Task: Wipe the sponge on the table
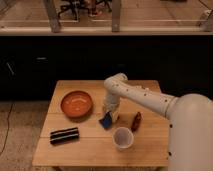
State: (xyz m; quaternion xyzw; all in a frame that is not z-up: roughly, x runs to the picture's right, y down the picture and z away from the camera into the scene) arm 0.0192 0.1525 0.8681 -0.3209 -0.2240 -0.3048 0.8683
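Sponge (106, 121) on pale planked table (90, 150), just below claw (111, 114); claw state unclear; dark cabinets (50, 60) behind.

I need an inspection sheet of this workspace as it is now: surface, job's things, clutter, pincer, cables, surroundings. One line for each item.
Surface: pale wooden table with a planked top.
Job's things: blue sponge near mid-table, between bowl and bottle, just under the pincer.
Clutter: orange bowl at left; black ridged bar front left; white cup upright at the front; brown bottle lying right of the sponge.
Grippers: pincer points down over the sponge; contact cannot be told.
Cables: one thin line, perhaps a cable, on the floor at far left.
Surroundings: dark cabinets behind the table; chairs beyond a glass partition.
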